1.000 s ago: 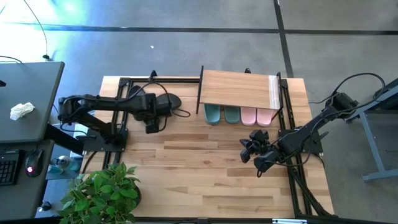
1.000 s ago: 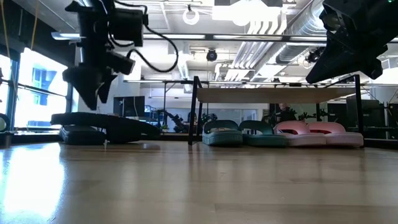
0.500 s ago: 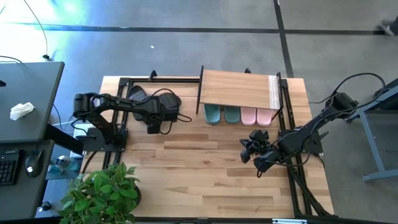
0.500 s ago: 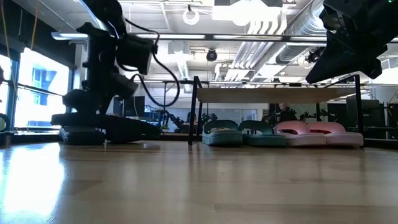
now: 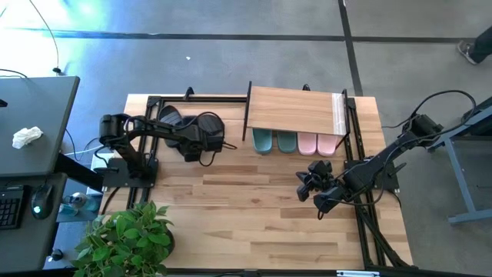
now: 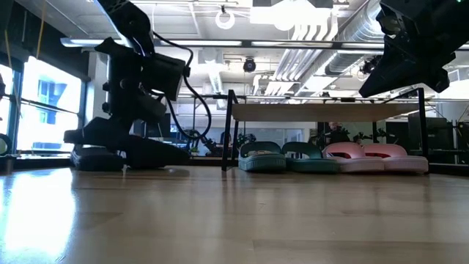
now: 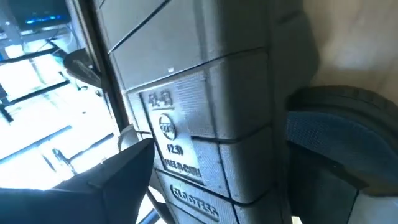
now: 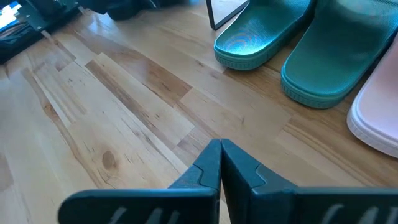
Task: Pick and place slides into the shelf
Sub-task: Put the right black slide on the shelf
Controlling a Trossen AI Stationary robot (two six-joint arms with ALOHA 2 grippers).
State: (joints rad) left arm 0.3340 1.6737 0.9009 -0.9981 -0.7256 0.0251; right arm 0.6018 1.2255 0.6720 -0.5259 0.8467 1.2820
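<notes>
Left end effector (image 5: pixel 191 141) has dropped onto the black slides (image 5: pixel 209 125) beside the shelf (image 5: pixel 296 110); it is open, though how wide is unreadable, so a pickup looks imminent.

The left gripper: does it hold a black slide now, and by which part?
It cannot be told. The left gripper is down at the black slides, but no grasp shows. The right gripper is shut and holds nothing.
</notes>
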